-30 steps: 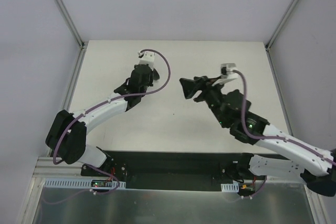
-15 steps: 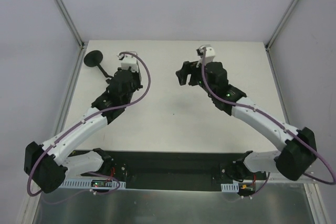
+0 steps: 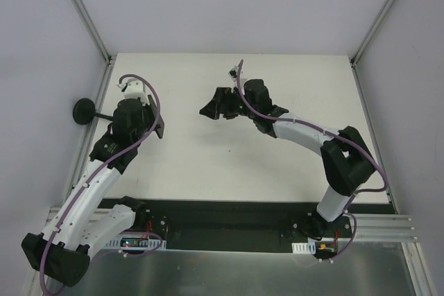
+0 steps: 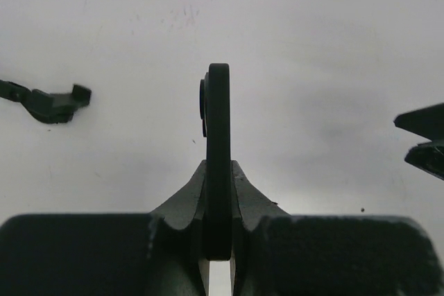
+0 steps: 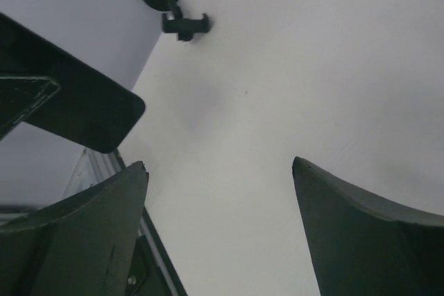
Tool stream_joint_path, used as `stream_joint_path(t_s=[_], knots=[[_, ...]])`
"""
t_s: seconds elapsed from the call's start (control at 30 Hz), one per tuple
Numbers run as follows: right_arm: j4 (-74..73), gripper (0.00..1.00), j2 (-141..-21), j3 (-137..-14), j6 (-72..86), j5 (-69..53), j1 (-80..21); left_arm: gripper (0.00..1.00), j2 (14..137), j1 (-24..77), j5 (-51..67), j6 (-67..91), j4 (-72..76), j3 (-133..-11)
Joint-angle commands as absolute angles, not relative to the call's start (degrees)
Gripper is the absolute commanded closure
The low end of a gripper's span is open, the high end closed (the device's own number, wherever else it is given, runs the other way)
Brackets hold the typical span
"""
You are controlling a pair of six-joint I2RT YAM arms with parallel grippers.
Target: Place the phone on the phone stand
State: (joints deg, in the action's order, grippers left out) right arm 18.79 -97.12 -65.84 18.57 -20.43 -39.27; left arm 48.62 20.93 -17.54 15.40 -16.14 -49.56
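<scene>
The phone (image 4: 218,116) is a thin black slab, seen edge-on in the left wrist view. My left gripper (image 4: 218,171) is shut on its lower end. In the top view the left gripper (image 3: 154,124) holds the phone (image 3: 161,126) over the left part of the table. The phone stand (image 3: 87,110) is just to its left, with its disc at the left wall and its stem pointing right, so it looks tipped over. Its holder (image 4: 52,102) shows left of the phone. My right gripper (image 3: 211,107) is open and empty over the middle back. It faces the phone (image 5: 76,112) and the stand (image 5: 182,24).
The white table (image 3: 277,164) is walled by pale panels on the left, back and right. The right gripper's tips (image 4: 424,140) show at the right edge of the left wrist view. The black base rail (image 3: 229,216) runs along the near edge.
Both grippers have swung left. The left gripper has carried the phone toward the near left. The stand now shows further left, at the wall, where it stood on the table half a second ago.
</scene>
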Motion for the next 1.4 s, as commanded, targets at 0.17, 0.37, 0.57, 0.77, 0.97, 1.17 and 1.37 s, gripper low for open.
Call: stream_joint_path(t_s=[0.17, 0.37, 0.57, 0.77, 0.97, 1.17, 1.37], knots=[[40.25, 0.11, -101.17, -71.37, 19.52, -62.27, -39.99, 1.00, 52.11, 16.26, 23.44, 8.53, -14.33, -53.96], [37.71, 0.12, -99.23, -68.55, 10.38, -62.31, -40.52, 1.00, 55.19, 15.82, 43.12, 5.98, -11.60, -55.90], [29.71, 0.19, -97.30, -67.50, 0.81, -63.62, -40.17, 1.00, 55.55, 15.82, 50.44, 5.80, -9.67, -56.86], [32.86, 0.44, -96.94, -67.06, 1.40, -67.93, -41.39, 1.00, 55.81, 15.91, 53.52, 7.29, -6.08, -57.39], [46.03, 0.94, -98.61, -67.32, 11.58, -69.26, -43.16, 1.00, 58.18, 15.82, 54.59, 10.19, -3.69, -58.88], [49.66, 1.00, -97.65, -65.04, 20.29, -56.10, -37.03, 0.01, 55.64, 13.80, 25.75, 18.53, -10.35, -59.94], [45.36, 1.00, -95.63, -59.51, 23.20, -44.05, -27.79, 0.01, 55.10, 11.26, -5.99, 19.94, -25.65, -63.11]])
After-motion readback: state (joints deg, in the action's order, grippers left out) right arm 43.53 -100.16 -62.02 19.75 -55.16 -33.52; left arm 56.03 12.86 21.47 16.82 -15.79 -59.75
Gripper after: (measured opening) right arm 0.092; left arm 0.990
